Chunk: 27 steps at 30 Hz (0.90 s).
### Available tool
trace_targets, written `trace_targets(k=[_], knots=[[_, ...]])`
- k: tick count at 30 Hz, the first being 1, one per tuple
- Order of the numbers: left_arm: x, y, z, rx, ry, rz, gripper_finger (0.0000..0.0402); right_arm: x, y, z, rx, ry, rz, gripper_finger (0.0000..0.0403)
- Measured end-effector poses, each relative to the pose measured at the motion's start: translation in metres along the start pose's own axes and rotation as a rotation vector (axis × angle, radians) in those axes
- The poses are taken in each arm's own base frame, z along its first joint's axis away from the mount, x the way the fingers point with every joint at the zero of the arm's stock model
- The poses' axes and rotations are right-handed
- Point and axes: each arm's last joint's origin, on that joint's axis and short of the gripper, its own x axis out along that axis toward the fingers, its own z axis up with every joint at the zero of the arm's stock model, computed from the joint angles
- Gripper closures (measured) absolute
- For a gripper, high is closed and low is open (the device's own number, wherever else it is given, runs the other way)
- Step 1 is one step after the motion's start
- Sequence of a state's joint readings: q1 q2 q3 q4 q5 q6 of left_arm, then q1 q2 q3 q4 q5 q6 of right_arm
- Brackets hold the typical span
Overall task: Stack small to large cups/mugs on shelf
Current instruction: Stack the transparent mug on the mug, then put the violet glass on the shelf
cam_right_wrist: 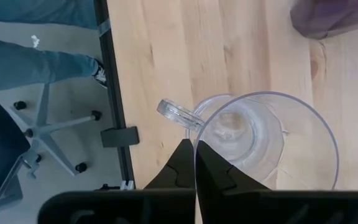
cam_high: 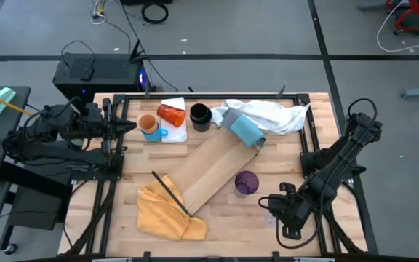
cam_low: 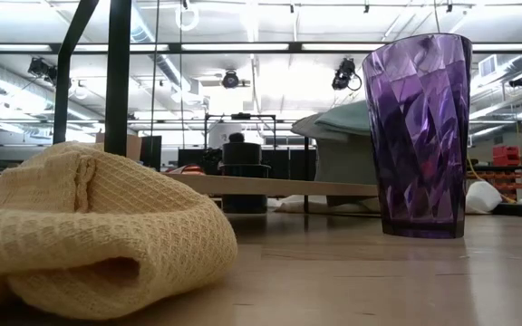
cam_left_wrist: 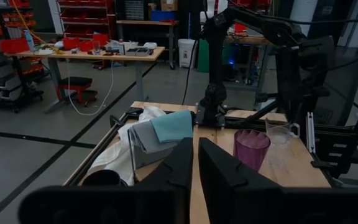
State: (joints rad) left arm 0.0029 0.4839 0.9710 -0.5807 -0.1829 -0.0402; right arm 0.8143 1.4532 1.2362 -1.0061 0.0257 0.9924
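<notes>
left gripper (cam_high: 128, 125): waits at the tabletop's (cam_high: 228, 227) left edge; its fingers are nearly pressed together, with only a thin slit between them and nothing in it.
blue mug (cam_high: 152, 132): stands just beside the left gripper, with a small orange cup (cam_high: 148, 122) nested inside.
red-orange tumbler (cam_high: 171, 114): lies on its side on a white pad (cam_high: 179, 134), next to the blue mug.
black mug (cam_high: 199, 116): stands upright just right of the pad.
shelf (cam_high: 209, 173): a long pale board set slantwise mid-tabletop, with no cup on it yet.
purple cup (cam_high: 246, 182): stands upright beside the shelf's right edge.
right gripper (cam_right_wrist: 195, 165): at the front right of the tabletop, pressed together on the thin rim wall of a clear cup (cam_right_wrist: 261, 135), pinching it above a clear mug with a handle.
step in hand: likely setting this clear cup into the clear mug. A one-wall pinch lets the cup swing, so it should be lowered straight and slowly. It should stay clear of the purple cup nearby, and the base should be set down flat before the gripper lets go.
clear cup's look: see-through and colourless, with a round open mouth and no handle. It is empty and is held upright in the clear mug.
</notes>
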Motion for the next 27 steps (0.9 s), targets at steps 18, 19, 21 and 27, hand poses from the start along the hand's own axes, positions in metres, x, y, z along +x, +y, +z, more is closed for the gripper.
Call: trace_targets(k=[18,19,21,27], knots=[[0.0,0.0,0.0,0.0,0.0,-0.001,0.0361,0.0,0.0006,0.0004,0.045,-0.004,0.007,0.0319],[0.0,0.0,0.0,0.0,0.0,0.0,0.036,0.0,0.0006,0.0004,0.045,-0.004,0.007,0.0317],[0.0001,0.0,0.0,0.0,0.0,0.0,0.0359,0.0,0.0006,0.0004,0.05,-0.003,0.006,0.0317],[0.0001,-0.0001,0.0,0.0,0.0,-0.001,0.0364,-0.0033,-0.0014,0.002,0.061,-0.012,0.016,0.0316]])
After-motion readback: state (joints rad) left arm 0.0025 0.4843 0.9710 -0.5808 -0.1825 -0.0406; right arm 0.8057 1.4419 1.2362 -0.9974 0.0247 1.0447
